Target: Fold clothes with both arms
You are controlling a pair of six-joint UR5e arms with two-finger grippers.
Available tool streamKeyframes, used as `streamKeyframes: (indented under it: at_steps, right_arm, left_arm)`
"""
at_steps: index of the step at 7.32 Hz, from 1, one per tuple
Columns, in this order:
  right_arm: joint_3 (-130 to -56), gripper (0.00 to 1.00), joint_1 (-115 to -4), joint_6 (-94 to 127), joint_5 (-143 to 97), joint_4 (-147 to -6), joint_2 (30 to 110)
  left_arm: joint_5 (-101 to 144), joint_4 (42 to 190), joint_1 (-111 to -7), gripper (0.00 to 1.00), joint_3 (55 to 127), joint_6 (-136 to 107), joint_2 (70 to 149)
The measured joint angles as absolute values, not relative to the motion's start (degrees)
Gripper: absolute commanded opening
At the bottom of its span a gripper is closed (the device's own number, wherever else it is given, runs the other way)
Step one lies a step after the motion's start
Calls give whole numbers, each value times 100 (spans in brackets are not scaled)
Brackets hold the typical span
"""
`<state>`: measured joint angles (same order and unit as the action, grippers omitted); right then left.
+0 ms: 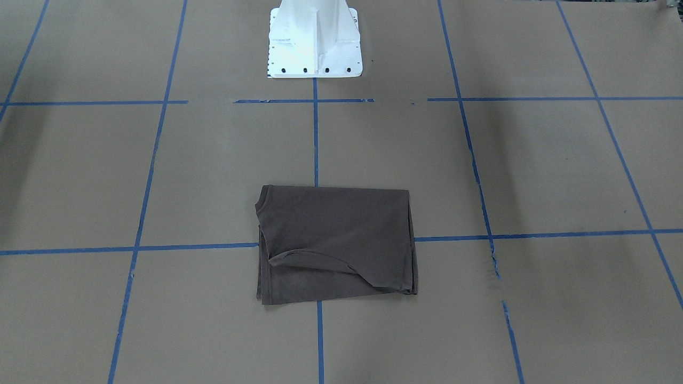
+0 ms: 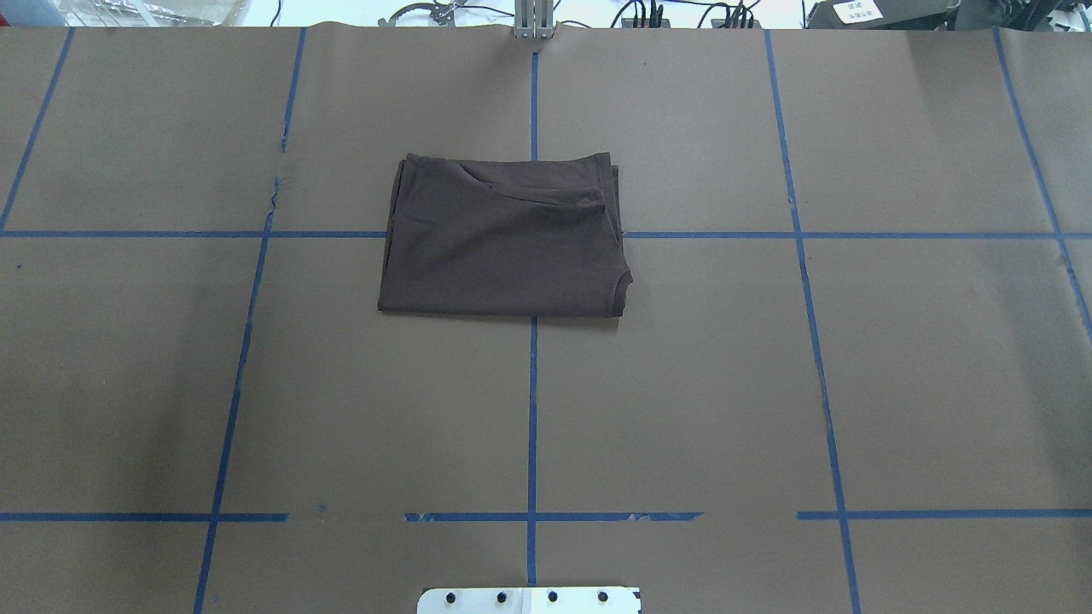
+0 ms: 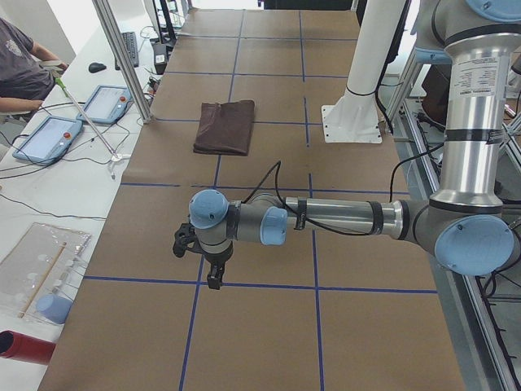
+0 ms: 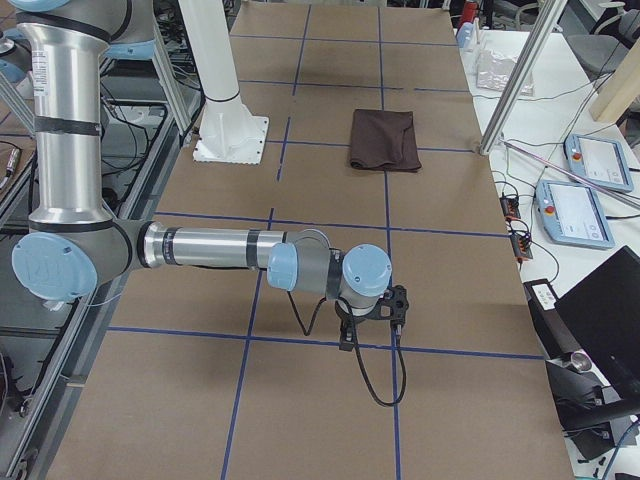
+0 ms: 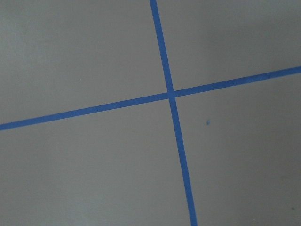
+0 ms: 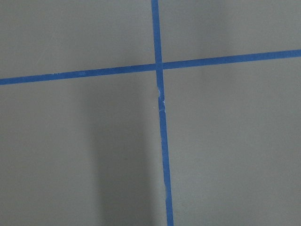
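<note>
Since the folded dark brown cotton T-shirt [image 2: 503, 243] looks limp, I'd pinch stacked corners; black left gripper [image 3: 198, 262], black right gripper [image 4: 372, 322]: both wide open.

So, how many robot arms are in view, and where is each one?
2. The left arm reaches low over the left end of the table; the right arm does so at the right end. Both are far from the shirt. None seems hidden.

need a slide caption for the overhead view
Folded dark T-shirt flat on the brown table, straddling blue tape lines, with the white base at the bottom edge.
</note>
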<state>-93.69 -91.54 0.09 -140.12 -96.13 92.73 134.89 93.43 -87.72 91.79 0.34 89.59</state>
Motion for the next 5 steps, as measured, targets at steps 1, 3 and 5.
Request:
streamKeyframes:
  at_steps: [1, 3, 5]
  right_arm:
    - [-9383, 100, -9156, 9, -14011, -9610, 9273]
    - [-9414, 100, -9158, 9, -14010, -9607, 9272]
    - [-9421, 100, -9158, 1, -14008, -9606, 9272]
  left_arm:
    - [13520, 9343, -8772, 100, 9174, -40, 8959]
    - [13533, 9345, -8769, 100, 9160, -75, 8964]
    - [13535, 9350, -8764, 100, 9138, -79, 8967]
